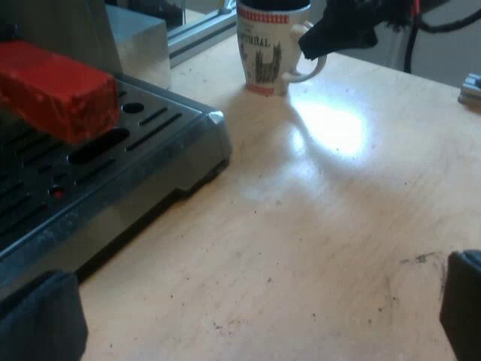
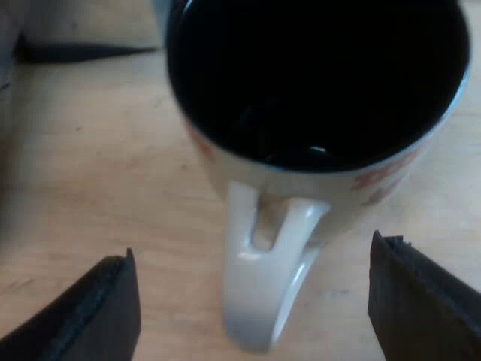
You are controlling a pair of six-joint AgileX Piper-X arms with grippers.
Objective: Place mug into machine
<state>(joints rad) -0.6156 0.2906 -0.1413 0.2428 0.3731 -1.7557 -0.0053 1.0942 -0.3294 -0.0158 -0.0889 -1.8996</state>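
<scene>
A white mug [image 1: 264, 47] with a dark castle print and a red band stands upright on the wooden table, apart from the machine. Its inside is black [image 2: 316, 75] and its handle [image 2: 267, 271] points at my right gripper [image 2: 255, 301], which stands open with one finger on each side of the handle, not touching it. From my left wrist view the right gripper [image 1: 342, 30] shows as a black shape at the mug's handle. My left gripper [image 1: 248, 316] is open low over bare table, beside the espresso machine's drip tray [image 1: 113, 158].
The red end of the holder's handle [image 1: 56, 86] sticks out over the slotted metal drip tray. A metal rail [image 1: 199, 34] runs behind the mug. Bare wooden table [image 1: 323, 226] lies between the machine and the mug.
</scene>
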